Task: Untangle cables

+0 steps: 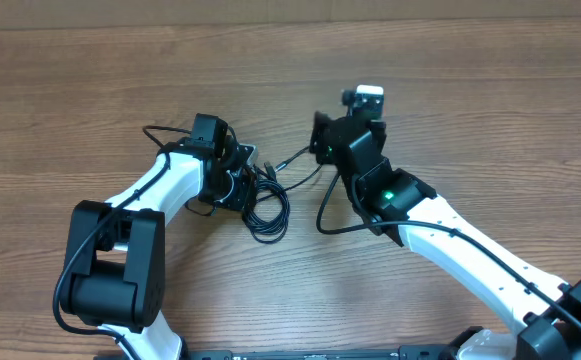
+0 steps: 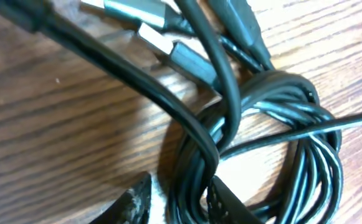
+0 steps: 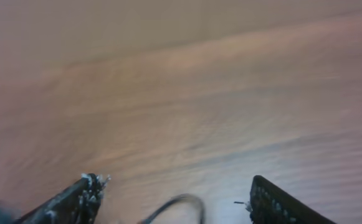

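Note:
The black cables [image 1: 267, 212] lie tangled in a loose coil in the middle of the table. My left gripper [image 1: 242, 178] sits at the coil's left edge. In the left wrist view its jaws [image 2: 181, 205] are closing on a bunch of strands of the cables [image 2: 293, 124], whose silvery plug tips [image 2: 168, 46] lie just beyond. One strand runs right toward my right gripper [image 1: 320, 140]. In the right wrist view that gripper [image 3: 174, 199] stands wide open, with a thin cable loop [image 3: 184, 205] lying loose between its fingers [image 3: 274, 202].
The wooden table [image 1: 90, 90] stretches bare to the left, right and far side of the tangle. The right arm's own cable curves down and runs over the arm. Both white arms reach in from the near edge.

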Robot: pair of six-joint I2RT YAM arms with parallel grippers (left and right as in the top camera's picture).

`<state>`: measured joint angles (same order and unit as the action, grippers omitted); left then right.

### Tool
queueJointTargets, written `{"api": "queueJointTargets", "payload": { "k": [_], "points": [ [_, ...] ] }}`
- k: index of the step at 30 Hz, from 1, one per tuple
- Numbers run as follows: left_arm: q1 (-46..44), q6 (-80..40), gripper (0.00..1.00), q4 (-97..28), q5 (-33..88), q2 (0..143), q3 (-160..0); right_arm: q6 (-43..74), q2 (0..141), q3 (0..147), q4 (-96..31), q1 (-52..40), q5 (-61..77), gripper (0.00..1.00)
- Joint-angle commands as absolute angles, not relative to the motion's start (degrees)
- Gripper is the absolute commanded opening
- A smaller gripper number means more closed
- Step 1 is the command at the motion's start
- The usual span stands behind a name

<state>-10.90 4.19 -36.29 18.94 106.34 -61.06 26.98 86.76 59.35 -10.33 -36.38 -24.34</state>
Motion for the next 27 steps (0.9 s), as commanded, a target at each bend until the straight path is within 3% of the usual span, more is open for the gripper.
{"api": "queueJointTargets", "payload": {
  "k": [1,3,7,15,24,27],
  "points": [
    [-10.5,3.8,0.30,-35.2,13.0,108.7,-58.8,29.2,87.7,60.0,-11.2,-34.1,-11.2,0.75],
    [-10.5,3.8,0.25,-35.1,13.1,108.7,-58.8,30.6,88.8,60.0,-11.7,-32.2,-8.2,0.77],
    [-10.5,3.8,0.05,-35.1,13.1,108.7,-58.8,35.0,91.2,60.0,-13.1,-26.7,-0.8,0.80],
    [-10.5,3.8,0.04,-35.0,13.1,108.7,-58.8,38.2,98.6,60.0,-11.6,-17.6,23.4,0.80],
    [-10.5,4.1,0.04,-34.4,13.1,108.7,-58.8,43.6,107.8,60.0,-5.0,-17.7,27.8,0.79],
    [-10.5,4.1,0.04,-34.4,13.0,108.7,-58.8,43.5,108.5,60.0,-4.6,-17.7,27.8,0.63]
  ]
}}
